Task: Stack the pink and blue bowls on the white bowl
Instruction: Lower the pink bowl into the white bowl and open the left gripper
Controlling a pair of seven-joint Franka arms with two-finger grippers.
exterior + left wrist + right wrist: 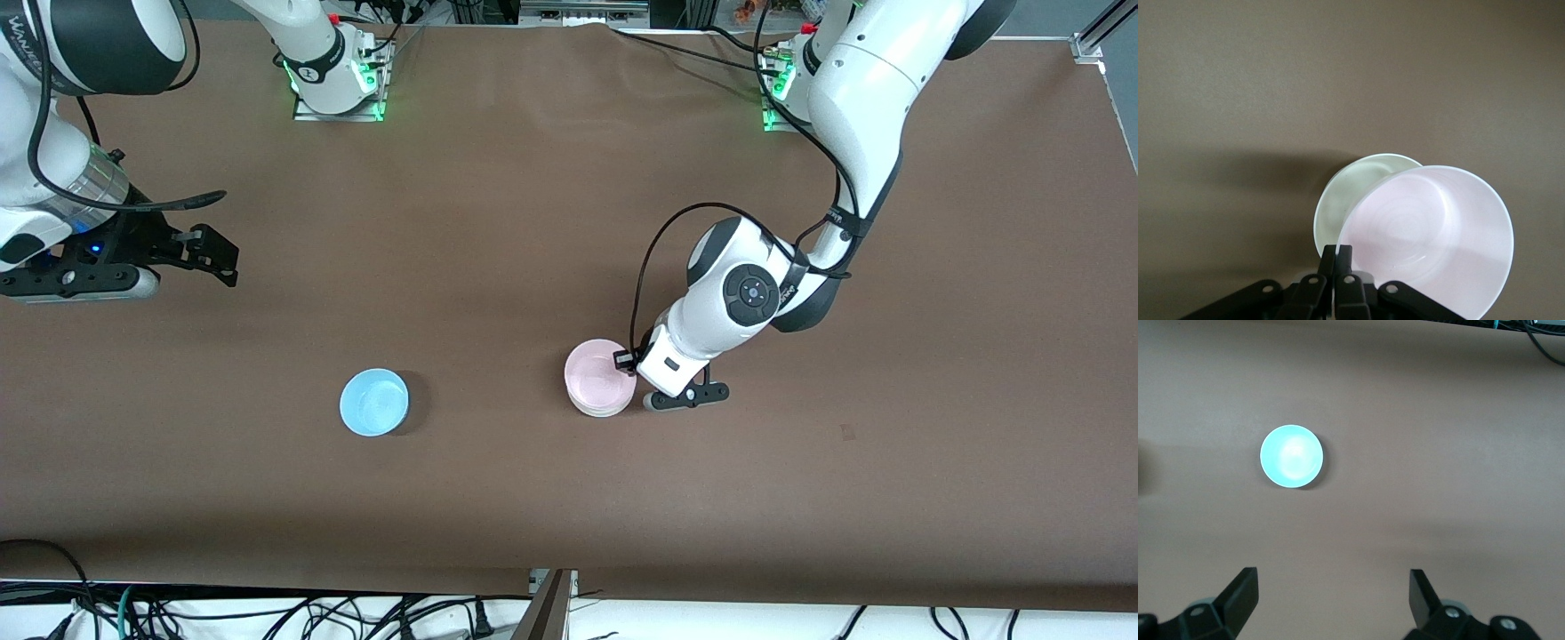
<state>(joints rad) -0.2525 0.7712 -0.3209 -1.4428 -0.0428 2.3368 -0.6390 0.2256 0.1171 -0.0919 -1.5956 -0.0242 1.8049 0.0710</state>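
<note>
Nearest sits the blue bowl (374, 403), untouched; left end effector (1336, 261) clamped on pink bowl (601, 375), lowering it onto white bowl (1346, 197); release comes next; right end effector (1331, 597) waits apart above the tabletop (533, 222).

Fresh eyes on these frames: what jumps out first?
The left gripper, low over the middle of the brown table, pinches the rim of the pink bowl as it sits tilted over the white bowl. The blue bowl sits alone toward the right arm's end. The right gripper waits open above bare table at that end.
</note>
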